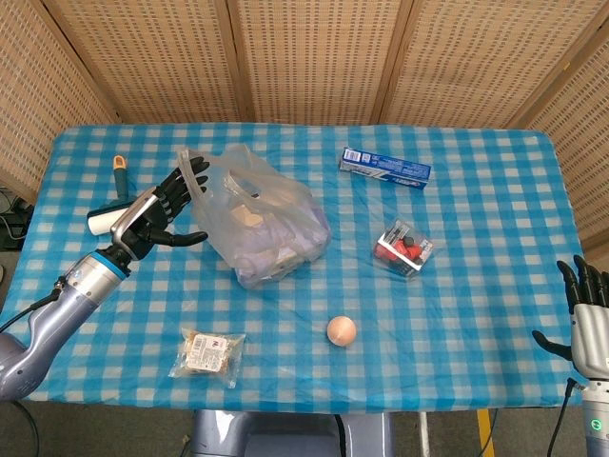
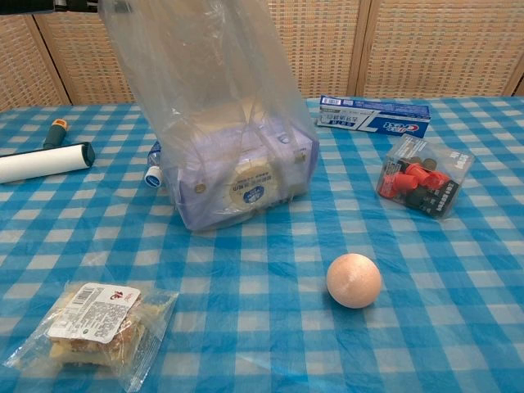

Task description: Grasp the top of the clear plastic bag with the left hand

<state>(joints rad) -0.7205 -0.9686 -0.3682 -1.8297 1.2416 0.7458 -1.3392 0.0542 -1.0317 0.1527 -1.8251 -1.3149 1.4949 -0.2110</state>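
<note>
The clear plastic bag (image 1: 262, 221) stands in the middle-left of the blue checked table with boxed goods inside; in the chest view the bag (image 2: 217, 106) rises tall, its top out of frame. My left hand (image 1: 164, 207) hovers at the bag's upper left side, fingers spread with nothing in them. Its fingertips (image 1: 195, 168) reach the edge of the bag's mouth; I cannot tell if they touch it. In the chest view only dark bits of the left hand (image 2: 45, 6) show at the top edge. My right hand (image 1: 590, 319) hangs open beyond the table's right front corner.
A white lint roller (image 1: 99, 221) (image 2: 41, 161) lies under my left forearm. A toothpaste box (image 1: 384, 168) lies at the back. A clear box of red and black parts (image 1: 403, 249) sits right. A peach ball (image 1: 342, 330) and a wrapped snack (image 1: 207, 354) lie in front.
</note>
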